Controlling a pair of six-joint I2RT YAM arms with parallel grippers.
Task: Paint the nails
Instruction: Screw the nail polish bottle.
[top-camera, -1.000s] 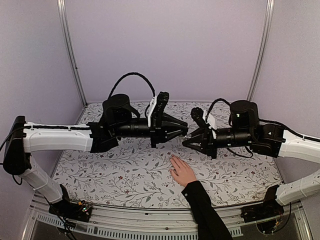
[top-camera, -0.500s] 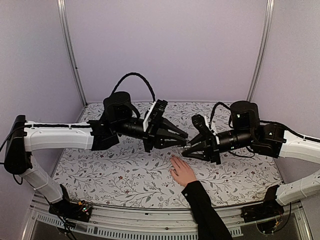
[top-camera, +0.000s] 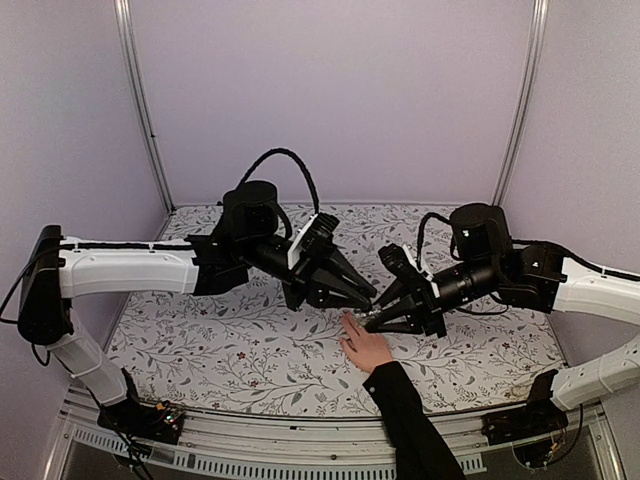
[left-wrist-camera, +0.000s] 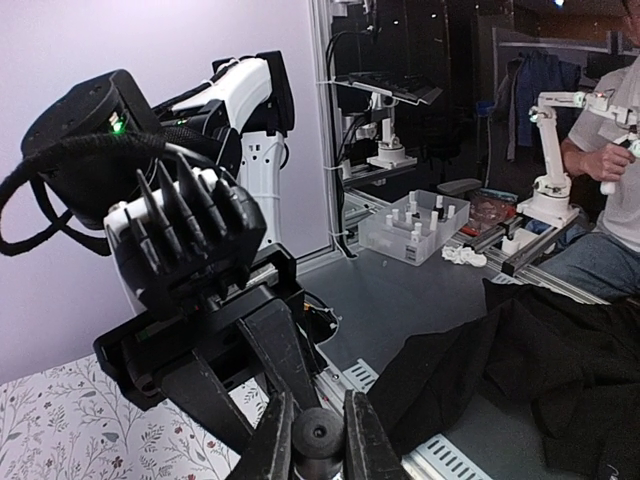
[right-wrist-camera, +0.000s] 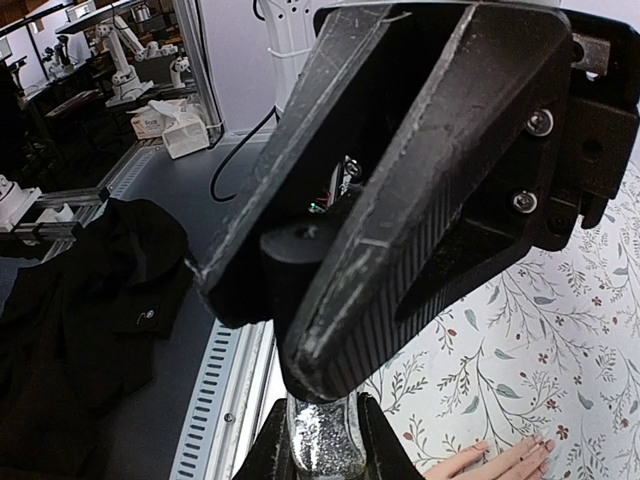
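Top view: left jaws and right jaws set almost tip to tip over the flowered worktop (top-camera: 200, 340), both angled down, the right pair lower. Just beneath them, a hand (top-camera: 366, 347) lying flat, palm down, fingers pointing away from the near edge. Behind it, a black sleeve (top-camera: 405, 410) running back to the front rail. Too small from here to tell what sits in either grip.

Left wrist view: left jaws clenched on a round black cap (left-wrist-camera: 318, 437), pinched from both sides. Straight ahead and close, the ribbed black body of the right jaws.

Right wrist view: right jaws clamped around a glittery silver bottle (right-wrist-camera: 318, 450). Filling the frame above, the dark wedge of the left jaws. At lower right, on the worktop, pale fingers with the nails (right-wrist-camera: 545, 444) at their ends, apart from the bottle.
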